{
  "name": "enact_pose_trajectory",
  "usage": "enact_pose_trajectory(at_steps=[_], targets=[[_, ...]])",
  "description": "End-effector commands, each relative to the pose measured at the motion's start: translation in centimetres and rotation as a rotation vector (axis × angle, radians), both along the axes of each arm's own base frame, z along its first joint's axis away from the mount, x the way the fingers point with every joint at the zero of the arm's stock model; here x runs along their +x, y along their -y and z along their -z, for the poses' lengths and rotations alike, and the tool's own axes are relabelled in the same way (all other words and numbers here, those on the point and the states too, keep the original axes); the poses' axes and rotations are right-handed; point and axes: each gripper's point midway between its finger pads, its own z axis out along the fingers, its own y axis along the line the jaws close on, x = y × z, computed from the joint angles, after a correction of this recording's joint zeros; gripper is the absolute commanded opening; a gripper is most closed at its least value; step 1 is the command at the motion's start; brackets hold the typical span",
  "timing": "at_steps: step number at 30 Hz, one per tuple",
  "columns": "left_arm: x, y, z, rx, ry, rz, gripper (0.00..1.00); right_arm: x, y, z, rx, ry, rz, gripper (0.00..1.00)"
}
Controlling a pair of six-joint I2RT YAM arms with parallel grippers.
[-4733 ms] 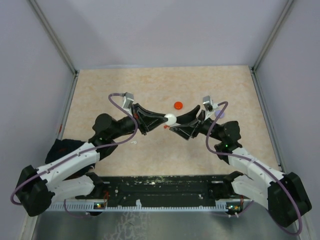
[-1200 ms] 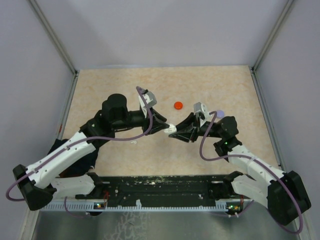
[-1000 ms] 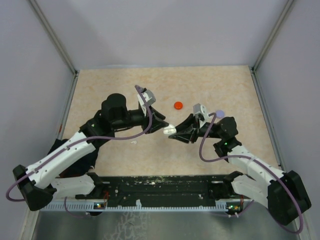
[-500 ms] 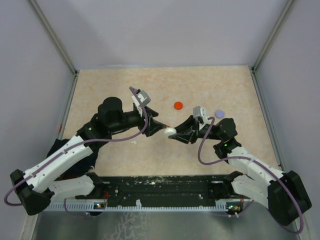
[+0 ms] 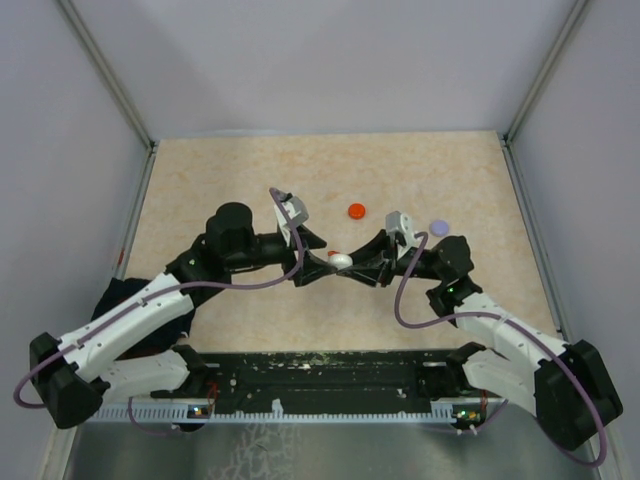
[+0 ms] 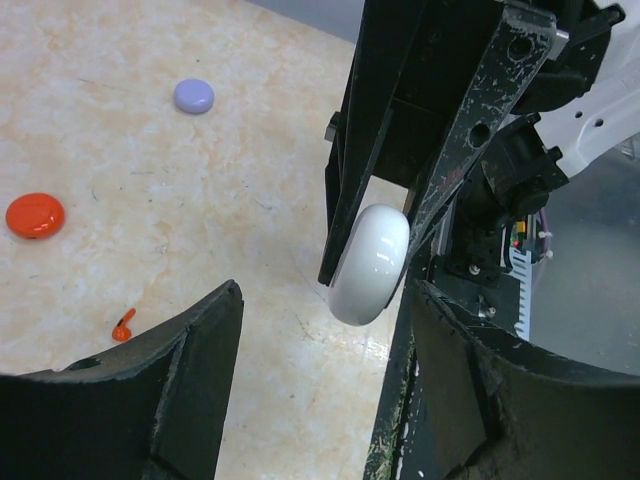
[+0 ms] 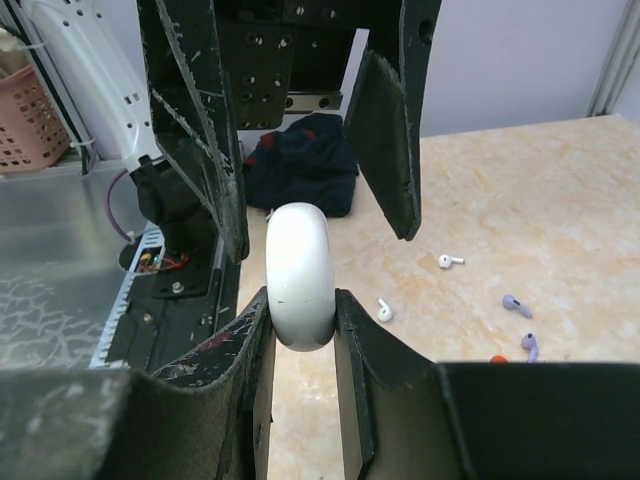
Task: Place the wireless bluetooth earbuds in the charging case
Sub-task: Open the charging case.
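The earbuds lie loose on the table (image 5: 250,170), none in a case: in the right wrist view a white earbud (image 7: 450,261) and another white one (image 7: 383,311) sit near two purple earbuds (image 7: 516,305), and the left wrist view shows a red earbud (image 6: 123,324) not far from the red disc (image 6: 34,214). The white charging case (image 7: 298,275) is off the table, standing on edge, pinched on its flat faces by the right gripper (image 7: 298,305). The left gripper (image 6: 322,300) faces it with jaws spread wide, one finger to either side of the case and closing on it. The purple disc (image 5: 438,228) lies beside the right arm's wrist.
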Motion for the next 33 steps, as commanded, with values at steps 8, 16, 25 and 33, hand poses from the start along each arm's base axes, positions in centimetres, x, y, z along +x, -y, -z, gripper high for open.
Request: enact_pose_trajectory(at_steps=[8, 16, 25, 33], targets=[[0.7, 0.8, -2.4, -0.066, 0.035, -0.006, 0.70, -1.0, -0.2, -2.3, 0.047, 0.058, -0.052, 0.00], [2.7, 0.3, -2.4, -0.047, 0.016, -0.119, 0.62, -1.6, -0.1, -2.6, 0.055, 0.061, -0.078, 0.00], [3.2, -0.1, -3.7, -0.079, -0.002, -0.155, 0.60, -1.9, -0.1, -2.5, 0.050, 0.063, -0.086, 0.00], [3.1, -0.2, -3.3, -0.067, -0.021, -0.158, 0.61, -2.0, 0.0, -2.7, 0.058, 0.068, -0.079, 0.00]])
